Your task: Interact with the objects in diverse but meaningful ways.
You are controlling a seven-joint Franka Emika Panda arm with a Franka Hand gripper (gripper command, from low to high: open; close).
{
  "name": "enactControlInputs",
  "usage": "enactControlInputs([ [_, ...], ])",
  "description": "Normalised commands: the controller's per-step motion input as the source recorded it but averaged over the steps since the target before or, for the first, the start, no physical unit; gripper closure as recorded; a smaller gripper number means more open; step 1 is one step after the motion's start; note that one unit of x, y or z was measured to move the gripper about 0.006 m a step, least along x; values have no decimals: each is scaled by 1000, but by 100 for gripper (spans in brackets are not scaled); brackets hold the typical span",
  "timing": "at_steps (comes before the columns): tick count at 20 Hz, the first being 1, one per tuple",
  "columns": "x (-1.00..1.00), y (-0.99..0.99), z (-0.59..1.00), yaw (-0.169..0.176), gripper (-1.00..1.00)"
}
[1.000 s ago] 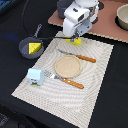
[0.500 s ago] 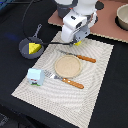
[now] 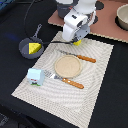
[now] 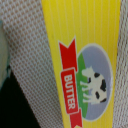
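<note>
The yellow rectangular box (image 4: 85, 55), with a red "BUTTER" banner and a cow picture, fills the wrist view and lies on the woven placemat (image 4: 30, 55). In the exterior view only a corner of the box (image 3: 77, 43) shows under the white hand, at the mat's far edge. My gripper (image 3: 76, 39) hangs right over it; its fingers are hidden, so open or shut is unclear. The dark grey frying pan (image 3: 24, 49) holds the yellow cheese wedge (image 3: 34, 48). The white-blue milk carton (image 3: 35, 76) stands on the mat's near corner at the exterior view's left.
A round wooden plate (image 3: 67, 65) lies mid-mat between a knife (image 3: 82, 57) and a fork (image 3: 67, 81). A grey pot (image 3: 65, 7) and a bowl (image 3: 122, 17) stand on a brown board (image 3: 107, 22) behind. A black cable (image 3: 27, 20) loops beside the pan.
The arm has shifted slightly toward the exterior view's left and come lower over the yellow box. The other objects have not moved.
</note>
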Motion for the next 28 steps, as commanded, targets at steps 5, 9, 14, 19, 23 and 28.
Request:
enactControlInputs([
  [5, -382, 0, -165, 50, 100],
  [9, -320, 0, -172, 53, 100],
  [14, -308, 0, -190, 49, 100],
  [19, -290, 0, -195, 44, 100],
  [23, -219, 0, 186, 22, 100],
  [28, -278, -131, 1000, -20, 100],
])
